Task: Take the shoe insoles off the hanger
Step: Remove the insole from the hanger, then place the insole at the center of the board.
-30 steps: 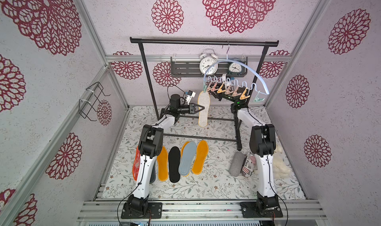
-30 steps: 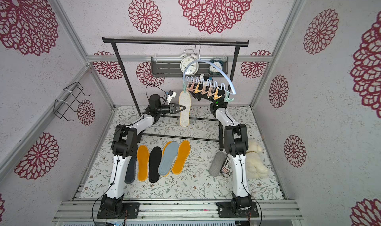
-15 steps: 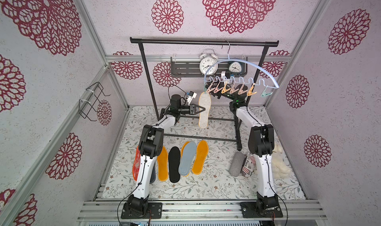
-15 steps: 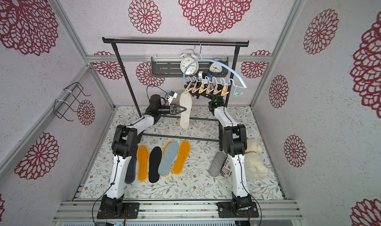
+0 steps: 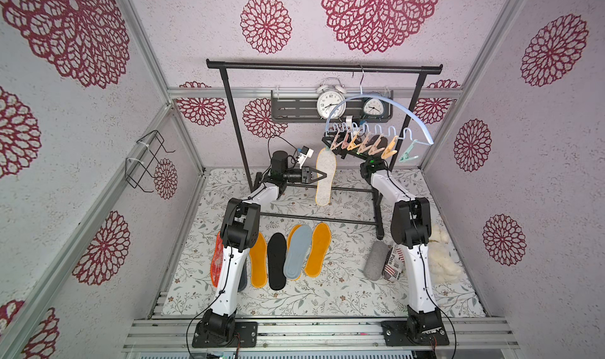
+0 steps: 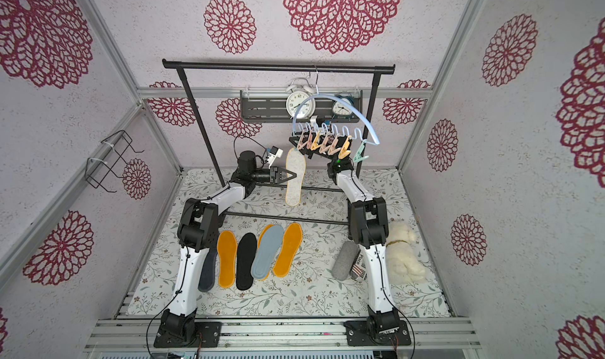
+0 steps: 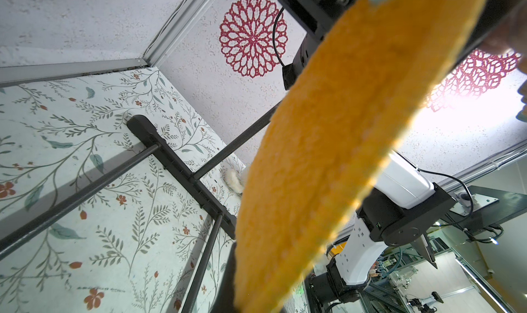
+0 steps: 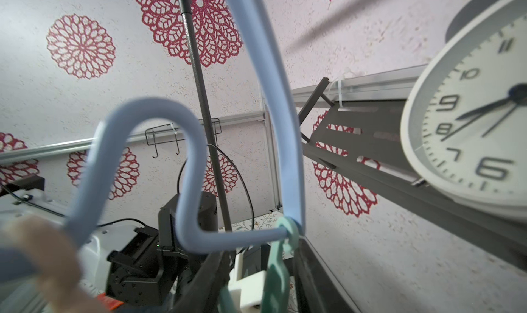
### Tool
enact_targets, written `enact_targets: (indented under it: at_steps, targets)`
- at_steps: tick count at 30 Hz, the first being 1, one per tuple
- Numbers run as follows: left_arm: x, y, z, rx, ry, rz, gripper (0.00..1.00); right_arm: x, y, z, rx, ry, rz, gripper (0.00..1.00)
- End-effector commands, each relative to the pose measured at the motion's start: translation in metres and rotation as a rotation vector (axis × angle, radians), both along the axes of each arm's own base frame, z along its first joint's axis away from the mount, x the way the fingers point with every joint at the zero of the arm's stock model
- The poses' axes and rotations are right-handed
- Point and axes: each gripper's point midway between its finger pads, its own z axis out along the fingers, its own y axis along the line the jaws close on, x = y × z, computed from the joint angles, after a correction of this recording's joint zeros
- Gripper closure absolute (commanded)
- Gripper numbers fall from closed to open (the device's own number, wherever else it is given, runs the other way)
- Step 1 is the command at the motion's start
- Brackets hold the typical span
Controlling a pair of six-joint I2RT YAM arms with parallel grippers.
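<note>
Beneath the hanger (image 5: 415, 120)'s left end, a pale insole (image 5: 324, 193) hangs in the left gripper (image 5: 324, 176)'s grip.
Jaws pinch its left edge; its tip hangs above the rack (image 5: 324, 67)'s floor rails, well apart from insoles (image 5: 322, 249) lying near. Among the clothespins (image 5: 370, 148) sits the right gripper (image 5: 335, 146), jaws too hidden to judge. Hanger's right end has dipped since half a second ago.

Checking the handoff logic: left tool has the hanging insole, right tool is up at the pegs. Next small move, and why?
Probably: right tool squeezes the mint peg it straddles at the end of the hanger. The left tool is shut on the insole, whose top seems still pinned, so pulling first would likely just drag the hanger.
</note>
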Motion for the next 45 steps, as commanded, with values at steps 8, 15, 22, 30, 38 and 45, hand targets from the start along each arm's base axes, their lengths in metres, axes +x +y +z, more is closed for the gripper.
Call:
enact_targets:
  at_steps: [8, 15, 22, 30, 38, 45]
  targets:
    - [-0.01, -0.005, 0.02, -0.015, -0.032, -0.028, 1.0, -0.007, 0.005, 0.021, 0.026, -0.037, 0.012, 0.89]
    - [-0.006, -0.005, 0.017, -0.002, -0.022, -0.001, 1.0, -0.005, 0.008, 0.019, 0.028, -0.021, 0.009, 1.0]
    - [-0.01, 0.008, -0.044, 0.188, 0.078, 0.093, 1.0, -0.003, 0.006, 0.024, 0.038, -0.031, -0.014, 1.0]
    - [-0.045, 0.035, -0.051, 0.42, 0.08, 0.259, 1.0, 0.002, 0.002, 0.023, 0.04, -0.022, -0.034, 1.0]
    - [-0.174, 0.025, -0.038, 0.943, 0.042, 0.455, 1.0, 0.014, -0.011, 0.023, 0.048, -0.01, -0.085, 1.0]
    - [-0.259, 0.006, -0.083, 1.278, 0.085, 0.546, 1.0, 0.018, -0.014, 0.02, 0.066, 0.006, -0.091, 1.0]
